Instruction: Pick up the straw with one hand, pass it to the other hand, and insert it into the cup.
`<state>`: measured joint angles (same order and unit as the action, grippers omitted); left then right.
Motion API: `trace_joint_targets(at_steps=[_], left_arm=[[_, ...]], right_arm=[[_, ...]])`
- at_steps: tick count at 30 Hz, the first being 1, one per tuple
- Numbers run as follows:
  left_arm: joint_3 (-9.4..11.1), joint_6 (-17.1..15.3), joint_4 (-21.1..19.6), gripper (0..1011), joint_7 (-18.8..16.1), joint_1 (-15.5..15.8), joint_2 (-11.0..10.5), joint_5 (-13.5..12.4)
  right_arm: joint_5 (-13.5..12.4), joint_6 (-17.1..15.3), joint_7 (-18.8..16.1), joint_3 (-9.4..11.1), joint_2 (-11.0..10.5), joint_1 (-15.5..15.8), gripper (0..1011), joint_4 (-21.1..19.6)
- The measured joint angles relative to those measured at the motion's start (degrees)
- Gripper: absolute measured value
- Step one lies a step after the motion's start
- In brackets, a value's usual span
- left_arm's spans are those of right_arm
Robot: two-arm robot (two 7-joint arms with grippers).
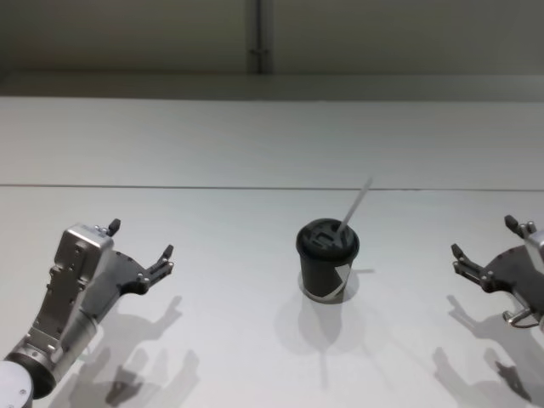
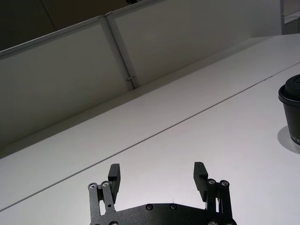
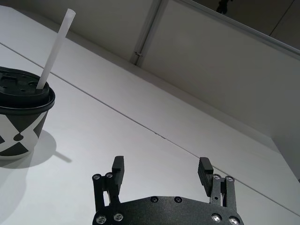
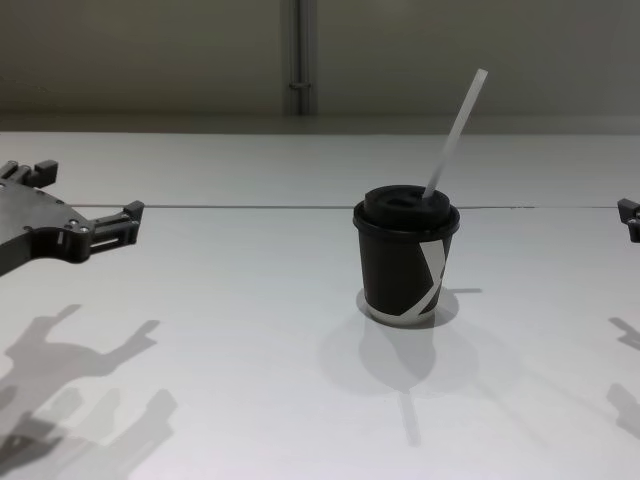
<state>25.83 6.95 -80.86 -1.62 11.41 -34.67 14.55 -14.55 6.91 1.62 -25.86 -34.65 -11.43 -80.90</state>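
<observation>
The dark cup (image 1: pixel 327 270) (image 4: pixel 405 265) (image 3: pixel 21 122) (image 2: pixel 291 115) with white stripes and a black lid stands upright near the table's middle. The translucent-white straw (image 1: pixel 355 208) (image 4: pixel 455 130) (image 3: pixel 55 49) sticks out of the lid's hole, leaning up and to the right. My left gripper (image 1: pixel 140 252) (image 4: pixel 88 195) (image 2: pixel 157 176) hovers open and holding nothing at the left, well clear of the cup. My right gripper (image 1: pixel 484 240) (image 3: pixel 161 169) hovers open and holding nothing at the far right, also apart from the cup; in the chest view one of its fingertips (image 4: pixel 630 212) pokes in at the right edge.
The white table (image 1: pixel 255 144) stretches wide, with a thin seam line (image 1: pixel 170 187) running across behind the cup. A grey wall with a vertical post (image 1: pixel 259 38) stands beyond the table's far edge.
</observation>
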Motion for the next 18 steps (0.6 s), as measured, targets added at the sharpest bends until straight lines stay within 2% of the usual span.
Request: trace_joint_targets(at_steps=[18], left_arm=[[0.04, -0.02, -0.04, 1002, 0.00, 0.03, 0.02, 0.00]], right_arm=[[0.00, 0.00, 0.00, 0.00, 0.00, 0.00, 1001, 0.00]])
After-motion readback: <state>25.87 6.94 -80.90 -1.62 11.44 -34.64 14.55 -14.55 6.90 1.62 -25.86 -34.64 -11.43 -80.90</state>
